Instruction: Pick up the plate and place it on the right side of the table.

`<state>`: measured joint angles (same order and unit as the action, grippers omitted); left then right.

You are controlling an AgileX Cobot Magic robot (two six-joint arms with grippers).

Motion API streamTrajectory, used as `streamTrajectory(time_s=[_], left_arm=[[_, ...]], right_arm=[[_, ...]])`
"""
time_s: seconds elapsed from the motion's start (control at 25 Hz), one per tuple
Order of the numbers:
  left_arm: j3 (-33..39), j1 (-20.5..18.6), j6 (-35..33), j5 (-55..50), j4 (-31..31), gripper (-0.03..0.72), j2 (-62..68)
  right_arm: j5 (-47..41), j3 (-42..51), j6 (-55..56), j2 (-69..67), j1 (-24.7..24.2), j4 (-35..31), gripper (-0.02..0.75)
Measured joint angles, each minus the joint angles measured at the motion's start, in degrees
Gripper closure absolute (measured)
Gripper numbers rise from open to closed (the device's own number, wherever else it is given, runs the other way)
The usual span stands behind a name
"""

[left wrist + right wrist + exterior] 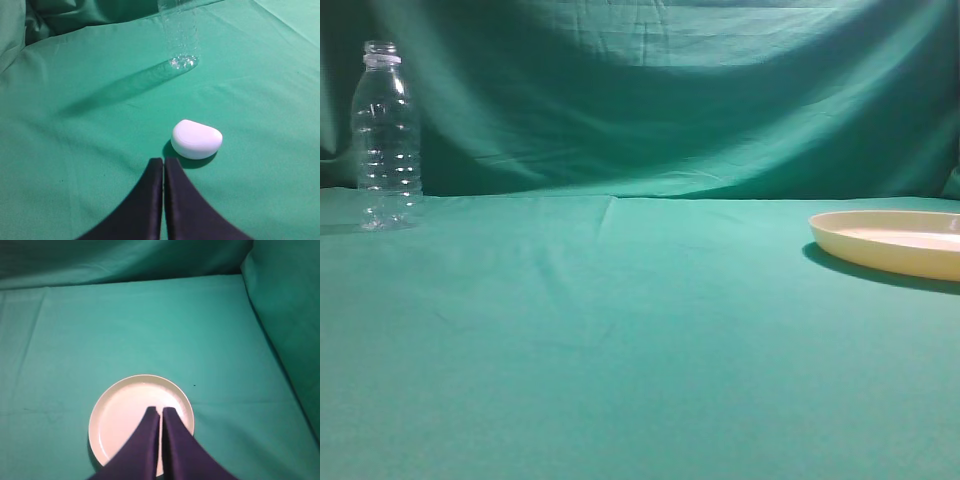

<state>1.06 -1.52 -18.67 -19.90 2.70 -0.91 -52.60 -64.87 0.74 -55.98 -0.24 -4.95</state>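
The cream-yellow plate (pixel 890 243) lies flat on the teal table (pixel 620 340) at the far right, cut off by the frame edge. In the right wrist view the plate (pixel 120 420) sits below my right gripper (pixel 160 411), whose dark fingers are shut, empty, and raised above the plate's middle. My left gripper (pixel 163 161) is shut and empty above the cloth. Neither gripper shows in the exterior view.
A clear ribbed bottle (pixel 387 138) stands upright at the far left; its base shows in the left wrist view (pixel 182 50). A small white rounded object (pixel 196 139) lies on the cloth just ahead of my left gripper. Draped green backdrop (pixel 650 90) behind.
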Motion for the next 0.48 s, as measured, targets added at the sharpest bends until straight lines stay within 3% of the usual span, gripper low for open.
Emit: streamTrajectory(time_s=[0.48], left_arm=[[0.00, 0.00, 0.00, 0.00, 0.00, 0.688, 0.00]], right_arm=[[2.01, 15.81, -4.61, 32.32, 0.00, -3.70, 0.738]])
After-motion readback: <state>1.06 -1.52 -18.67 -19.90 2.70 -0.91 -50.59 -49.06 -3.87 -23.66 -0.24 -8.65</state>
